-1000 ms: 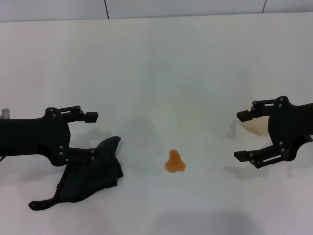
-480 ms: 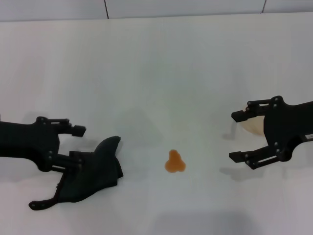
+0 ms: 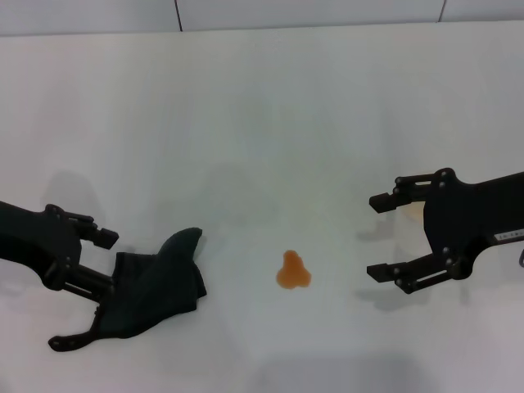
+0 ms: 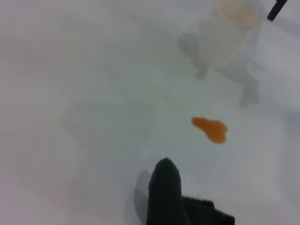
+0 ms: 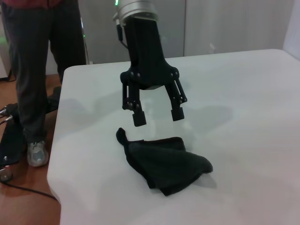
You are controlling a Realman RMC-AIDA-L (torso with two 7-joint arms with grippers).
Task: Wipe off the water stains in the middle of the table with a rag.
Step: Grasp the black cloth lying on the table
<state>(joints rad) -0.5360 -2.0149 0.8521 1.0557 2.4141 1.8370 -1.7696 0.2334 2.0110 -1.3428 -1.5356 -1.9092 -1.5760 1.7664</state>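
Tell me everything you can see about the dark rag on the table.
The rag is a dark grey-black soft cloth, crumpled in loose folds with one pointed corner sticking up. It lies on the white table, left of the orange stain and apart from it. The left gripper hangs open just above it, not gripping.

Both arms are matte black. The left gripper (image 3: 97,262) is built of thin linkage bars joined by small round pivot screws, ending in 2 short, blocky fingers (image 5: 139,118). Above its black housing sits a silver-grey collar with a green light glowing at the wrist. The right gripper (image 3: 381,236) has the same jointed black bars, with a small white label on its body.
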